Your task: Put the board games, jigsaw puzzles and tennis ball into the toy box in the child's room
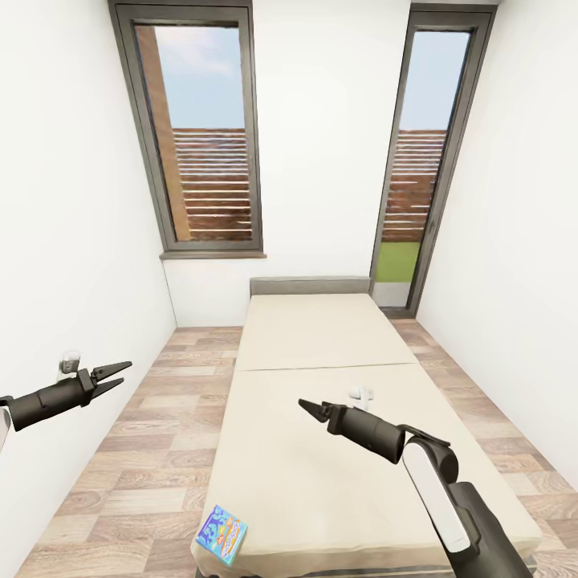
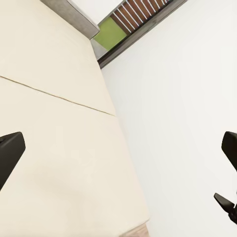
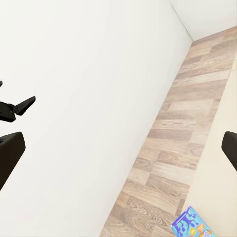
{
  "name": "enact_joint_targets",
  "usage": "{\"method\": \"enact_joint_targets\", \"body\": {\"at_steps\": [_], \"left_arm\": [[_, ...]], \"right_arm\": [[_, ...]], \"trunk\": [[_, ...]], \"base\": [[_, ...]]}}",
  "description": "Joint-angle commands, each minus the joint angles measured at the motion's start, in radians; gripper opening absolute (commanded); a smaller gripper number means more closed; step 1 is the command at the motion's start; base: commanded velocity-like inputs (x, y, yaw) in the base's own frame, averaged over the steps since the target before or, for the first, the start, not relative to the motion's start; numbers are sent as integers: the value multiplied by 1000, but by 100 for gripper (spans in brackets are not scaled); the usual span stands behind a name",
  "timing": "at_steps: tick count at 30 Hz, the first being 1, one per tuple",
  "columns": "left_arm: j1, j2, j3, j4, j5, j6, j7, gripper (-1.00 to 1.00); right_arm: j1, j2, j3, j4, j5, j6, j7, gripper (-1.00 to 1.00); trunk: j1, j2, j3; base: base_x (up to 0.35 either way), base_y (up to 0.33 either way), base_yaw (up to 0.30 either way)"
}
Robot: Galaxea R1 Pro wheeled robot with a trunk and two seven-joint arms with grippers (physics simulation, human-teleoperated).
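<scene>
In the head view the bed runs from the window wall at 12 o'clock down to the near edge of the picture. Its beige mattress is in two parts with a seam across the middle. A blue game box lies flat on the near left corner of the mattress, at about 7 o'clock in the view, and its edge reaches the mattress edge. The small white object that shows against the mattress is part of the right gripper's wrist.

The right gripper hangs above the middle of the mattress with its jaws wide apart and nothing between them. The game box lies at about 7 o'clock from this gripper, well apart from it. In the right wrist view the same box shows at the mattress corner beside the wood floor.

The left gripper hangs over the floor near the left wall, at 9 o'clock in the head view, jaws parted, empty. The box is at about 5 o'clock from it, well apart.
</scene>
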Motion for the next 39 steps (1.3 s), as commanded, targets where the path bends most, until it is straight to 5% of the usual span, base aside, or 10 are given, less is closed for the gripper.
{"method": "enact_joint_targets", "body": {"at_steps": [1, 23, 39], "left_arm": [[-1, 0, 1, 0, 2, 6, -1, 100], [-1, 0, 1, 1, 2, 6, -1, 100], [-1, 0, 1, 1, 2, 6, -1, 100]], "right_arm": [[-1, -1, -1, -1, -2, 3, 1, 100], [-1, 1, -9, 14, -6, -5, -2, 100], [-1, 3, -40, 119, -17, -6, -3, 100]], "trunk": [[1, -2, -2], [1, -2, -2], [1, -2, -2]], "base": [[0, 0, 0], [0, 0, 0], [-5, 94, 0]]}}
